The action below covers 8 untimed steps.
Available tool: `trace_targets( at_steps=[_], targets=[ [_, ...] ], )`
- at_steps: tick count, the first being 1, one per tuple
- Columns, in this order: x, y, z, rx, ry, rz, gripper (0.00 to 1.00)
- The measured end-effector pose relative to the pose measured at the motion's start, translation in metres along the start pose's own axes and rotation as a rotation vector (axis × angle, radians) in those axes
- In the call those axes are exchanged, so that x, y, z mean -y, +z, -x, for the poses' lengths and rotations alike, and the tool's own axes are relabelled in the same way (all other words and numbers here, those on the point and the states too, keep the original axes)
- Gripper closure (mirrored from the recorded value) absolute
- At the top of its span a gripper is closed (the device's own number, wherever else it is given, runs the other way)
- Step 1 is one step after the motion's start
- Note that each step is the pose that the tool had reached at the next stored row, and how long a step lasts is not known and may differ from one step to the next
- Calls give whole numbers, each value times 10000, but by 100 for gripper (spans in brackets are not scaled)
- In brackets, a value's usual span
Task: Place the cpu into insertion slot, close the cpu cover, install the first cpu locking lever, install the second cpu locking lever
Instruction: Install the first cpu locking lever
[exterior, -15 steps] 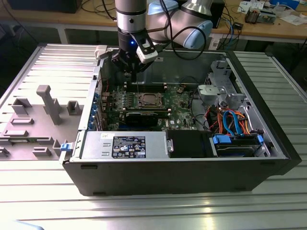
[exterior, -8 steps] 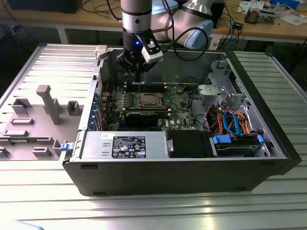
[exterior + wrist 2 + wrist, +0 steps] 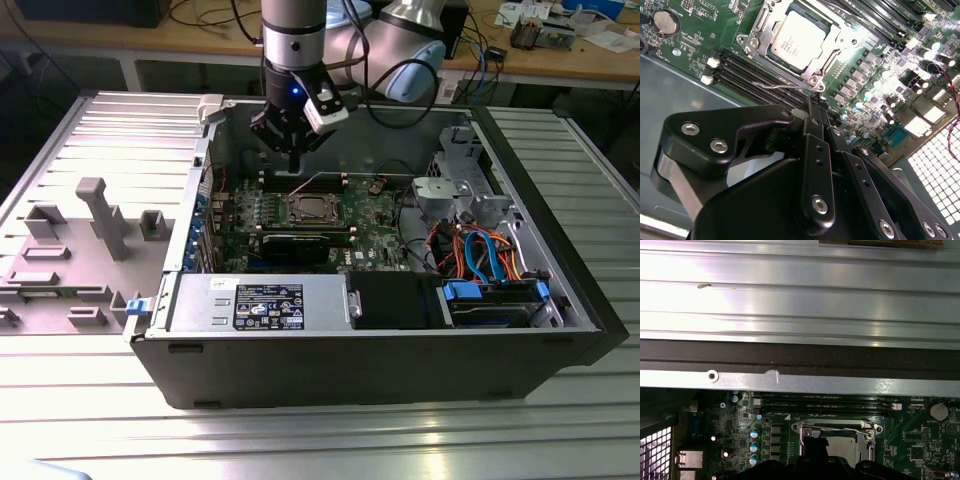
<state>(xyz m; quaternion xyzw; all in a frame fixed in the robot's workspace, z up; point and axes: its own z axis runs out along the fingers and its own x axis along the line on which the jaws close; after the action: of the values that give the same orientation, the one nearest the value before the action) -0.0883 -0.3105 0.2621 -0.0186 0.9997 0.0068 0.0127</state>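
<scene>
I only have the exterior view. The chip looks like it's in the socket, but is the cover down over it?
Observer: Yes. In the second wrist view the cover lies flat around the chip, and the chip's silver top shows through the cover's window.
Operator: Are the fingers holding anything?
Observer: No. In that same view the fingers are shut and empty. Their tips point at the socket corner where a thin wire lever runs beside the memory slots. I can't tell if the lever is latched.
</scene>
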Motion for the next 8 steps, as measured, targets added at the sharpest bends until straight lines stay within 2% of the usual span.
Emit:
trace_targets(
  at_steps=[8],
  targets=[
    [1,0,12,0,0,0,89]
  ],
)
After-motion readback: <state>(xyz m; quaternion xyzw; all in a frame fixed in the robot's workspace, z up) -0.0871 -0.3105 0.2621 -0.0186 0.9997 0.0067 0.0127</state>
